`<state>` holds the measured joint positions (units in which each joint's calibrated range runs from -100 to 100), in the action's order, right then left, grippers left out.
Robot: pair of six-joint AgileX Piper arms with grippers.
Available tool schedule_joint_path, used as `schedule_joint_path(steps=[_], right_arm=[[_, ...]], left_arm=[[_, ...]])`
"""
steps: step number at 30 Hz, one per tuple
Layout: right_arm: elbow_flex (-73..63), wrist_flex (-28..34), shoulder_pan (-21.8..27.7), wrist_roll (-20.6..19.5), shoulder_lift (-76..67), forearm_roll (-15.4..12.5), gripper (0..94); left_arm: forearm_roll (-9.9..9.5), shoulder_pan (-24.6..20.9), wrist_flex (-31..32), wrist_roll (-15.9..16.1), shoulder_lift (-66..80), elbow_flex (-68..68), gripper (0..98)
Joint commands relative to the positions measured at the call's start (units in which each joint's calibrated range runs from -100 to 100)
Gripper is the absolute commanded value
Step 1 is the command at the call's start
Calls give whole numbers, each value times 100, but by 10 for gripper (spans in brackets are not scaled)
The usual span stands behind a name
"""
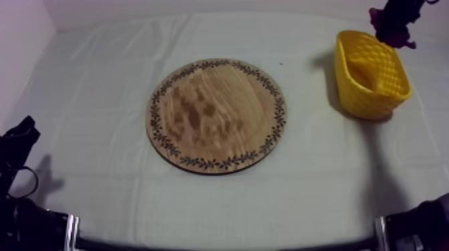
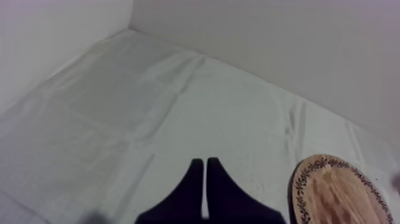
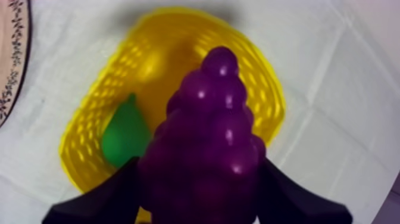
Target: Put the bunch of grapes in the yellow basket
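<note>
Cloth of a grey-white colour covers the whole desk, pressed into a grid of faint fold lines and a few soft creases. Pale, bare walls close the room off behind the desk's far edge and along its left side. From the left wrist view the cloth runs back to where two of these walls meet in a corner.

The round wooden board lies flat near the middle of the desk, its patterned rim ringing a bare wooden face with nothing on it. The yellow basket stands at the right side, well apart from the board, and casts a shadow on the cloth toward the board.

The right hand is up at the far right, above the basket's far end, and grips the bunch of grapes. The right wrist view shows the two black fingers pressed to either side of the purple bunch, which hangs clear of the cloth directly over the basket's open mouth. A green pear lies inside the basket against its wall, and the board's rim shows just beside the basket.

The left hand sits low at the left edge of the desk. Its fingers lie together as a narrow wedge with nothing between them, over bare cloth and well away from the board's edge.
</note>
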<state>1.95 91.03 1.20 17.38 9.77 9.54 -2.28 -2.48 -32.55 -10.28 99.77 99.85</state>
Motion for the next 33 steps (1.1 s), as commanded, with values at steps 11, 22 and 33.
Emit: schedule_joint_path(steps=[11, 22, 33], right_arm=[[-148, 35, 15, 6, 676, -106, 390], [-244, -128, 59, -34, 1632, -156, 542], [-248, -228, 96, -89, 1591, -228, 626]], left_arm=[[1, -1, -3, 0, -3, 4, 0], [1, -1, -3, 0, -3, 4, 0], [1, -1, -3, 0, -3, 4, 0]])
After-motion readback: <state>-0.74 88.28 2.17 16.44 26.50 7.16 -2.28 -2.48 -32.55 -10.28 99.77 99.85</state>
